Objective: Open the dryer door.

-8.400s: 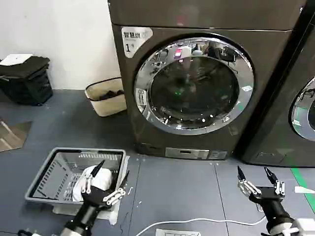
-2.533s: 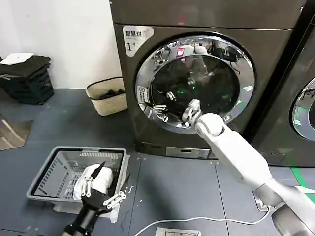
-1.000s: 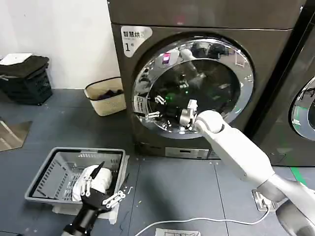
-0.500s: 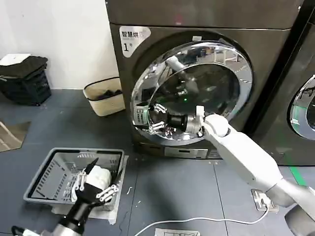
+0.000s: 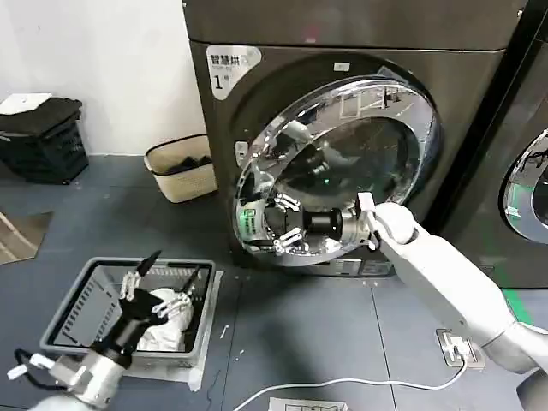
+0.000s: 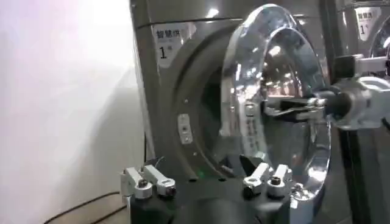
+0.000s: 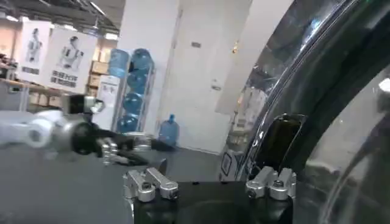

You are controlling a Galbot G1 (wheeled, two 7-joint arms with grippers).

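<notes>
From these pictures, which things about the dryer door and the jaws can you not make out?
- Inside of the drum: head view, hidden behind the dryer door, only partly swung out.
- Right gripper jaws: head view, whether they clamp the chrome rim is lost in reflections.
- Basket contents: head view, partly covered by the left gripper.

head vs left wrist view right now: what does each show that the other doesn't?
Head only: the grey laundry basket under the left gripper, the beige bin by the wall, and the neighbouring machine. Left wrist only: the gap between the dryer door and the machine front, edge-on. Both: the door ajar, with the right gripper at its rim.
</notes>
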